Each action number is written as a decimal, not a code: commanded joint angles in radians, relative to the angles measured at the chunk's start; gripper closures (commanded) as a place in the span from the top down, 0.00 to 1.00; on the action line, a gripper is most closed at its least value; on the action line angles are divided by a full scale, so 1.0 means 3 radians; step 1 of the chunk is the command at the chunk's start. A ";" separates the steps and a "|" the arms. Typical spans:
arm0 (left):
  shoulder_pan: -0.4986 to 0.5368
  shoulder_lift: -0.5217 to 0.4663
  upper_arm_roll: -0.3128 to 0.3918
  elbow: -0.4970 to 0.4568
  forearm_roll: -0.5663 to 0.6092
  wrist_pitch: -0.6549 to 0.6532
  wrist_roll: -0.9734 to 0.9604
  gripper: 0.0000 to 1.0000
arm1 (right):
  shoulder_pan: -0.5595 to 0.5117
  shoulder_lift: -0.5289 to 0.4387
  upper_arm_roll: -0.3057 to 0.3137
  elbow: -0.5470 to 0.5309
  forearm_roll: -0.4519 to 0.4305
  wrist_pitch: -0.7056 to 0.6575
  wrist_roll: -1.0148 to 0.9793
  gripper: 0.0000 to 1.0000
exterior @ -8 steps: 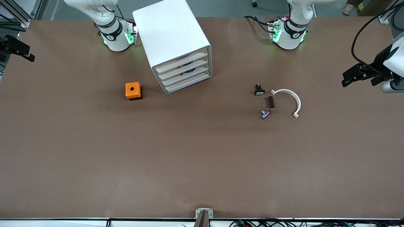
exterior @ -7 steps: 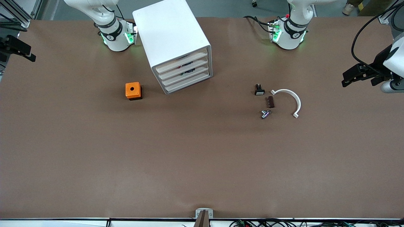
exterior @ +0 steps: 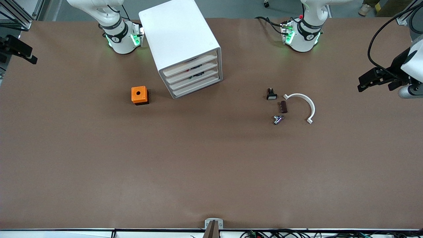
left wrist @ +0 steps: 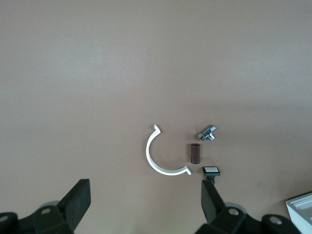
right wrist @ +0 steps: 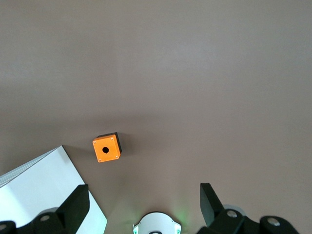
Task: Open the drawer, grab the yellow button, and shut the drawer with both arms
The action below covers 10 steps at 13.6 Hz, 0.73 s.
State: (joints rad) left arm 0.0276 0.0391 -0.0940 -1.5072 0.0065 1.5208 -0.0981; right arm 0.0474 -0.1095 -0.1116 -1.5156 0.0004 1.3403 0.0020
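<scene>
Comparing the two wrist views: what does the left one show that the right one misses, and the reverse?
Left wrist only: the white curved clip, brown block, metal fitting and small black switch, past the open left hand. Right wrist only: the orange box and an arm base, past the open right hand. Both: the table and the white drawer cabinet.

Counter: broad, matte brown, fills nearly the whole front view; even overhead light, soft shadows only. Grey floor strip along 12 o'clock edge. Metal frame rails at 10–11 o'clock corner. A shoe and a tan box edge toward 1 o'clock. Small metal bracket at 6 o'clock edge, tangled cables running toward 5 o'clock.
</scene>
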 commanded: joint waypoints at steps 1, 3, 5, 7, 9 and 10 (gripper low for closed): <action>0.0056 0.0079 -0.0034 0.0059 -0.0063 -0.0027 0.0010 1.00 | 0.0000 -0.0034 0.0009 -0.0005 0.0045 -0.0034 0.0065 1.00; 0.0051 0.0100 -0.0034 0.0044 -0.0068 -0.0038 0.0005 1.00 | 0.0000 -0.0029 0.0009 -0.0025 0.0045 -0.0034 0.0045 1.00; 0.0021 0.0242 -0.0034 0.0039 -0.0068 -0.0104 -0.0010 1.00 | 0.0000 -0.0029 0.0009 -0.0041 0.0045 -0.0050 0.0040 1.00; -0.0015 0.0350 -0.0070 0.0039 -0.0068 -0.0236 -0.0143 1.00 | 0.0006 -0.0044 0.0009 -0.0077 0.0045 -0.0065 0.0039 1.00; -0.0107 0.0427 -0.0172 0.0039 -0.0083 -0.0273 -0.0362 1.00 | 0.0036 -0.0044 0.0009 -0.0082 0.0045 -0.0070 0.0039 1.00; -0.0183 0.0483 -0.0198 0.0049 -0.0083 -0.0273 -0.0535 1.00 | 0.0046 -0.0044 0.0009 -0.0082 0.0045 -0.0080 0.0039 1.00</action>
State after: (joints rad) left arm 0.0044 0.1633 -0.1349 -1.5119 -0.0078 1.4629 -0.1853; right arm 0.0509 -0.1091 -0.1099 -1.5300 0.0023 1.3225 0.0027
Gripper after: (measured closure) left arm 0.000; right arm 0.000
